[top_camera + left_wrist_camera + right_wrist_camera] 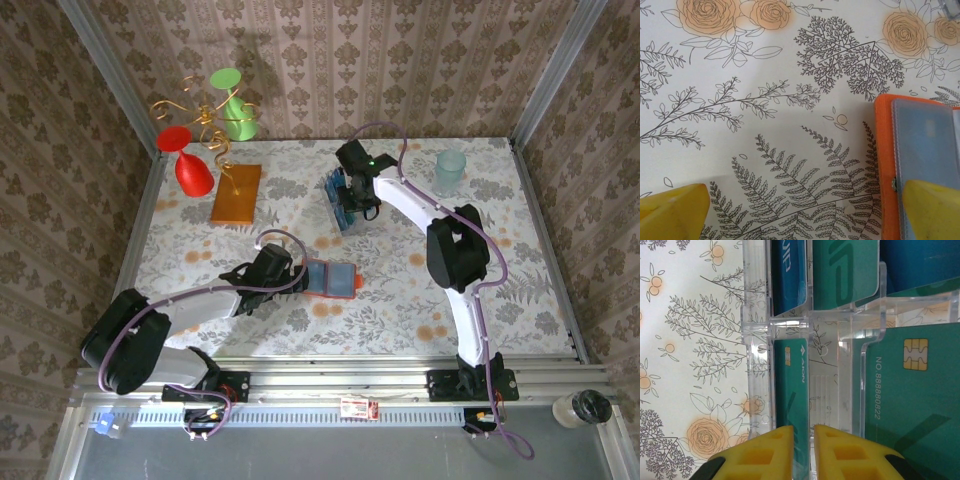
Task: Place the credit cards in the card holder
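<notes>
Down on the metal rail in front of the arm bases, a small red-and-white box point(358, 407) is lying, and a pale cup with a dark lid point(585, 408) is standing off at the rail's right end.

The left gripper point(290, 270) is hovering low over the floral tablecloth point(400, 300) with its yellow fingers point(672, 212) spread wide, released and holding nothing. The small orange-red folding card holder point(883, 150) is lying open and flat just to that gripper's right, its grey-blue pockets facing up. The right-hand fingertip is overlapping the holder's near corner in the left wrist view, but I cannot tell if it is touching. Bare cloth and the holder's orange edge are showing between the two fingers.

Farther out, the right gripper point(804, 432) is reaching into the clear plastic slotted rack point(757, 340). Its fingers point(765, 455) are nearly together, poised over the near edge of a thin teal plastic card point(792, 385) that is standing on edge in a slot. Rack walls are flanking that card on both sides. To the gripper's right, a broad teal card with a gold chip point(910, 405) is sitting in the next slot. Beyond the fingertips, a dark blue card point(790, 275) and another teal card point(845, 270) are filling the rear slots.

Past the rack to the right, a translucent teal tumbler point(450, 168) is standing. Well to the left, a flat orange-brown rectangular slab point(236, 193) is carrying a gold wire stand point(205, 118) with a red goblet point(190, 165) and a green goblet point(233, 105) hanging on it.
</notes>
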Robot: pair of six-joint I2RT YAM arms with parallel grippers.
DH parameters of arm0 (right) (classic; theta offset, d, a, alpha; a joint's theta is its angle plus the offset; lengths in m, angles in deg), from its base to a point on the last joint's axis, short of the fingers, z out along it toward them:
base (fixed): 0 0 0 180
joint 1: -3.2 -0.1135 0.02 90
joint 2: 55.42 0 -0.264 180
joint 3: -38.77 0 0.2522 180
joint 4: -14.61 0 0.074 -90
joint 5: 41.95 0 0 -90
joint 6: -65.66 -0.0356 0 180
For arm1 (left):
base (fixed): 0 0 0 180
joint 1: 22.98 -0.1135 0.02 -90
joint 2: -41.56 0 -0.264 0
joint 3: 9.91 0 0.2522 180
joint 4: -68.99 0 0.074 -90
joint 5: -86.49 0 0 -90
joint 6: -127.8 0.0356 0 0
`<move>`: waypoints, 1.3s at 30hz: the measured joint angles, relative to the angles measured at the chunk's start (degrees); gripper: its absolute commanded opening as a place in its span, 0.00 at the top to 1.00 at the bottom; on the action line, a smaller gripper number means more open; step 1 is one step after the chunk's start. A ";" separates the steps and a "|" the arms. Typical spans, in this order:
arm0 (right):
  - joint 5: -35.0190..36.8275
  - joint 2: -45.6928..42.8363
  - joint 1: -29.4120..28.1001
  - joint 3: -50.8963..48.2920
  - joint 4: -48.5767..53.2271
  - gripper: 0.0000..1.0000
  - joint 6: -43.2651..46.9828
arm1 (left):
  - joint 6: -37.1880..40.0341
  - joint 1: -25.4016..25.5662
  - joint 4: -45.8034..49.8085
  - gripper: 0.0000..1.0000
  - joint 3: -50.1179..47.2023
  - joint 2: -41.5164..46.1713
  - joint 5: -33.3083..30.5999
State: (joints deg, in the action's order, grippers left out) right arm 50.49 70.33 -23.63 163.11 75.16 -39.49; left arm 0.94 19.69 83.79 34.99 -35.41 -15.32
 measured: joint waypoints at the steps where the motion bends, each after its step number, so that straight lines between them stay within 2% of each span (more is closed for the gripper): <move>1: 0.00 0.02 0.00 0.04 0.02 0.81 0.00 | 0.02 0.00 0.02 0.00 0.00 0.13 0.02; 10: -0.07 0.87 0.00 0.61 0.17 0.83 -0.02 | 0.02 0.00 0.00 0.00 0.00 0.59 0.00; 17: -0.74 1.22 0.00 0.94 0.20 0.92 -0.22 | 0.02 0.00 0.00 0.00 0.00 0.59 0.00; 21: -1.60 1.22 0.00 1.22 0.17 1.00 -0.44 | 0.00 0.00 -0.02 0.00 0.00 0.59 0.00; 32: -2.67 0.79 0.00 1.99 0.28 1.00 -0.37 | 0.02 0.00 0.00 0.00 0.00 0.59 0.00; 39: -2.67 -4.02 0.00 1.99 0.74 1.00 -0.17 | 0.02 0.00 0.02 0.00 0.00 0.61 0.00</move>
State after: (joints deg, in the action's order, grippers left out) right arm 47.83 66.31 -23.63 165.10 75.90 -39.67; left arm 0.96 19.69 83.81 34.99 -34.80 -15.32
